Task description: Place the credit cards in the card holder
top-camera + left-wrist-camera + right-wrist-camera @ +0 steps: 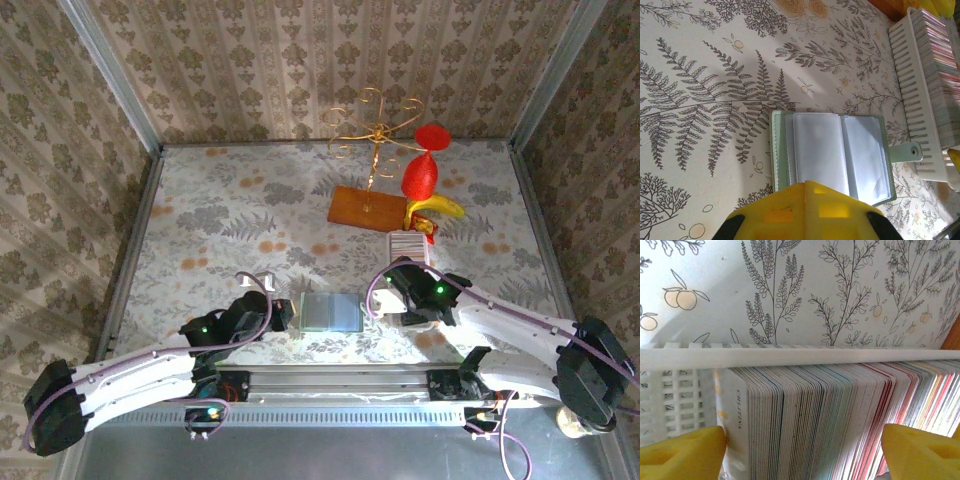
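Cloth printed with ferns covers the table (pixel 200 220). On it, right of centre, the white ribbed tray (pixel 912 95) carries the credit cards (pixel 815 410), packed upright on edge. The card holder (pixel 835 150) lies open and flat beside the tray, its clear pockets apparently empty. Step in hand, as judged: picking a first card. The right gripper (pixel 800 457) spreads wide astride the stack, holding nothing; next it must narrow onto one card alone, which the tight packing makes hard. The left gripper (pixel 807 195), fingers drawn together, overlaps the holder's near edge; it hovers there without pressing. Card faces are mostly unseen.
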{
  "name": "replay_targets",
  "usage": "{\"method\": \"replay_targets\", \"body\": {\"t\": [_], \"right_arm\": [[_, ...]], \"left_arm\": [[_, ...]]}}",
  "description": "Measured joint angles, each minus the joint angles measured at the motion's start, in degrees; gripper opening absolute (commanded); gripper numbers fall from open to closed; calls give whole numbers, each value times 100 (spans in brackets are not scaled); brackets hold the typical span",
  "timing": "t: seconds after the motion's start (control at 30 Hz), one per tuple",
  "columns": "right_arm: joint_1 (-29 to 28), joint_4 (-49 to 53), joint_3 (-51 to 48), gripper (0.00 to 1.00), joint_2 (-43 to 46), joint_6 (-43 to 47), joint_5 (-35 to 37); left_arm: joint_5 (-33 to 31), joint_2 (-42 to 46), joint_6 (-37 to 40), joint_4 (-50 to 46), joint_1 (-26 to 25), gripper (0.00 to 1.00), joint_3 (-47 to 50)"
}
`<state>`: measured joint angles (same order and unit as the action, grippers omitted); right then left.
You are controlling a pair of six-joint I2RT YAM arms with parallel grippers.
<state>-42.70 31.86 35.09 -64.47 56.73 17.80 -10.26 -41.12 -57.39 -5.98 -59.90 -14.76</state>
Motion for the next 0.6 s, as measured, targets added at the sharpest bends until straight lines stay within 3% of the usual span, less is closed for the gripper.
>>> {"method": "replay_targets", "body": {"t": [0.13, 0.6], "right_arm": [[2, 85, -2, 60, 31, -7, -28], [2, 326, -2, 33, 330, -39, -133]], "left_arm": [[0, 0, -2, -2, 0, 5, 52], [20, 0, -4, 0, 0, 5, 87]]}}
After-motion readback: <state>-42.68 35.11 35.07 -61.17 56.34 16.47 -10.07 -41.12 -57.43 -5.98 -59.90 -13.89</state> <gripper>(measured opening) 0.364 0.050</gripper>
